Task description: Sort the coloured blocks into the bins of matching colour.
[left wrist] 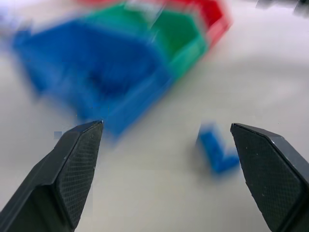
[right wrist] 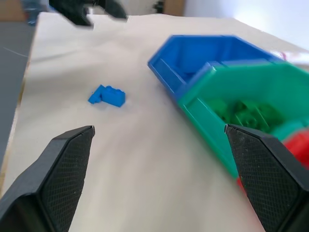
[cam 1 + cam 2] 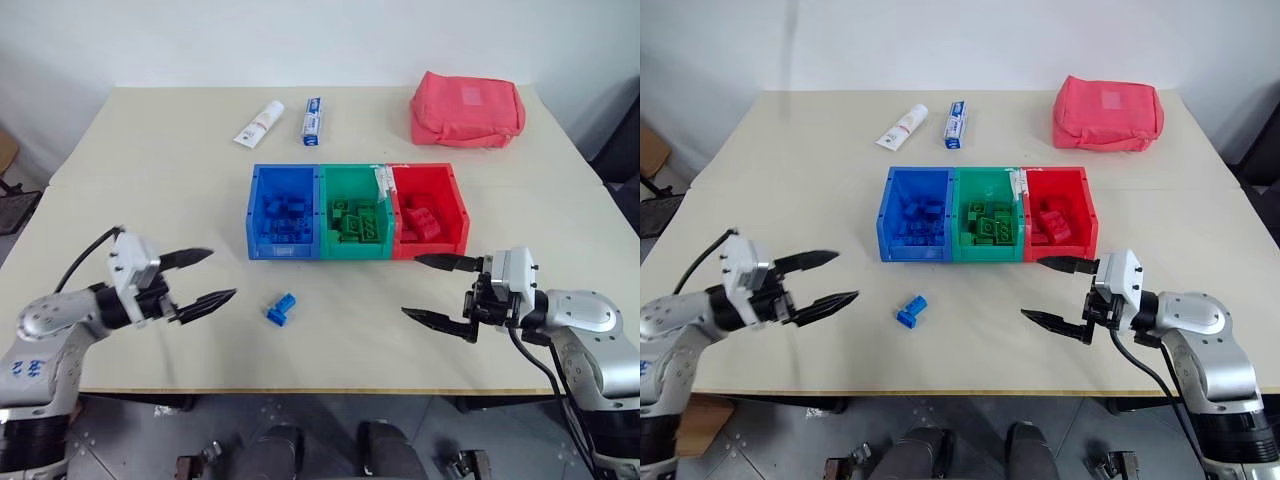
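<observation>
Pale bench (image 3: 150,170) is carrying the three joined bins (image 3: 355,212) in its middle, blue, green and red, each already holding blocks of its colour. One blue block (image 3: 281,309) is lying loose just in front of the blue bin. I am keeping my left claw (image 3: 200,276) and right claw (image 3: 437,290) both spread, holding nothing. Writing on the white tube and the blue-and-white box I cannot read.

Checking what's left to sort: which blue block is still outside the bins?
The lone blue block lying on the bare table in front of the blue bin, between the two grippers; the other blue blocks already sit inside that bin.
</observation>
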